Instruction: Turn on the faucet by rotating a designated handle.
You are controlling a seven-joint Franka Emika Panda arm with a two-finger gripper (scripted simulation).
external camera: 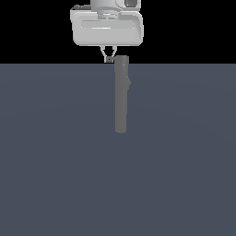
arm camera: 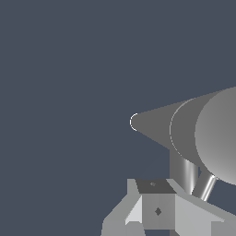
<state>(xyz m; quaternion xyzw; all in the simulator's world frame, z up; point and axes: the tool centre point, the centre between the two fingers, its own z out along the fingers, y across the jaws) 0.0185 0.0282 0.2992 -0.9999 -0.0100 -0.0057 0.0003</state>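
The faucet (external camera: 121, 99) is a tall grey column standing on the dark floor, with a small bump (external camera: 128, 83) on its side toward the exterior view's right. My gripper (external camera: 109, 58) hangs from the white hand just beside the column's cap, on the exterior view's left, with its fingers drawn together to a point and nothing visibly between them. In the wrist view the faucet (arm camera: 184, 126) is seen from above. The thin handle (arm camera: 206, 185) juts from the cap and runs sideways toward my gripper (arm camera: 156, 196). Whether the fingers touch the rod cannot be told.
A plain dark grey floor (external camera: 55, 161) spreads all around the faucet's foot. A thicker pipe sticks out of the column beside the thin rod.
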